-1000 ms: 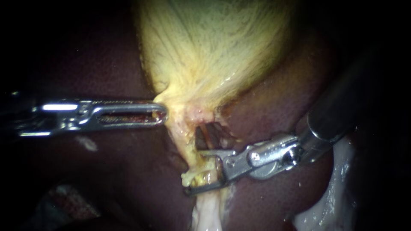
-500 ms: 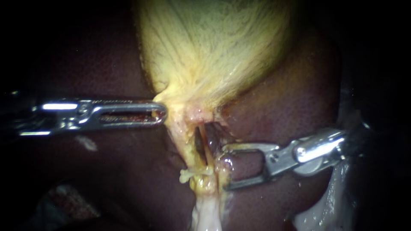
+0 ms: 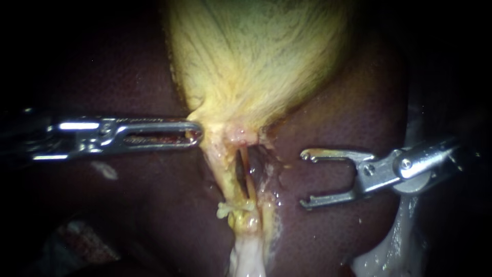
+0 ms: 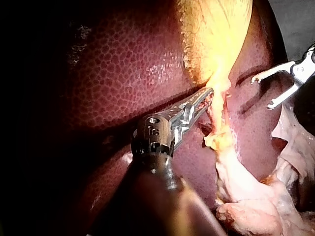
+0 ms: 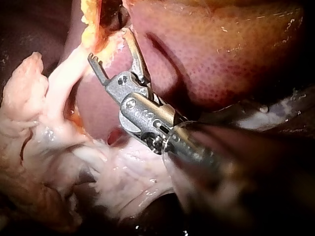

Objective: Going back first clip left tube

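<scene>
Jaws: right instrument [image 3: 306,178] apart, empty; left instrument [image 3: 193,134] clamps gallbladder [image 3: 256,61] edge, plainest in left wrist view.

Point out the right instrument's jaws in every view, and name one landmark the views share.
Endoscope view: right instrument, jaws open over the liver, clear of the gallbladder neck.
Left wrist view: beyond the gallbladder neck from the left instrument, jaws open.
Right wrist view: own instrument, open jaws pointing at the gallbladder neck.
Shared landmark: the yellow gallbladder neck.

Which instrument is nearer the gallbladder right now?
Left. The left instrument is shut on the gallbladder at its narrow lower end; the right instrument hangs open over the liver, clear of it.
</scene>
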You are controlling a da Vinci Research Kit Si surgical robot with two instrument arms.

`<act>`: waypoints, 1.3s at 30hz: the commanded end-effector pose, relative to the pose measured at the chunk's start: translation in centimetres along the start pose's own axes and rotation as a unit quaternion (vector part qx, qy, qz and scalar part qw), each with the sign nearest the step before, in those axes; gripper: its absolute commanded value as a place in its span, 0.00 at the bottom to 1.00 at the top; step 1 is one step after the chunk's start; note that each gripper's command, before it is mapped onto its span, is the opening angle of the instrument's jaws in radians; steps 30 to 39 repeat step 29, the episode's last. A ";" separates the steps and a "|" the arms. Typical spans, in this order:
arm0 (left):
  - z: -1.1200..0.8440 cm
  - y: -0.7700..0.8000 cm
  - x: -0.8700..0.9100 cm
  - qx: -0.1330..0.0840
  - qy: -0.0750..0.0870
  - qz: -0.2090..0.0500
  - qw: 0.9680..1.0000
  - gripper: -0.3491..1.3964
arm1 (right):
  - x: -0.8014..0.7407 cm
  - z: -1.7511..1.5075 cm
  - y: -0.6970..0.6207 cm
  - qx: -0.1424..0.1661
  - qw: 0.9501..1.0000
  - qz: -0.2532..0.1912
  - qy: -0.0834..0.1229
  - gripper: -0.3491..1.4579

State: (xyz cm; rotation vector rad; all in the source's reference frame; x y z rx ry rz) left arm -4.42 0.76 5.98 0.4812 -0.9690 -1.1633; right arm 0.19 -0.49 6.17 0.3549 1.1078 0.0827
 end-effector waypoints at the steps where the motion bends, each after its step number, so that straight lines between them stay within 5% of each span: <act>1: 0.05 0.01 0.04 -0.005 0.001 0.001 1.000 0.00 | 0.01 0.00 0.00 0.000 1.000 0.000 0.000 0.52; 12: 0.51 0.02 0.23 -0.002 0.021 0.008 1.000 0.00 | 0.05 -0.07 -0.02 0.001 1.000 -0.005 0.002 0.52; 39: 0.53 0.03 0.23 -0.001 0.021 0.008 1.000 0.00 | 0.07 -0.09 -0.02 0.000 1.000 -0.007 0.008 0.53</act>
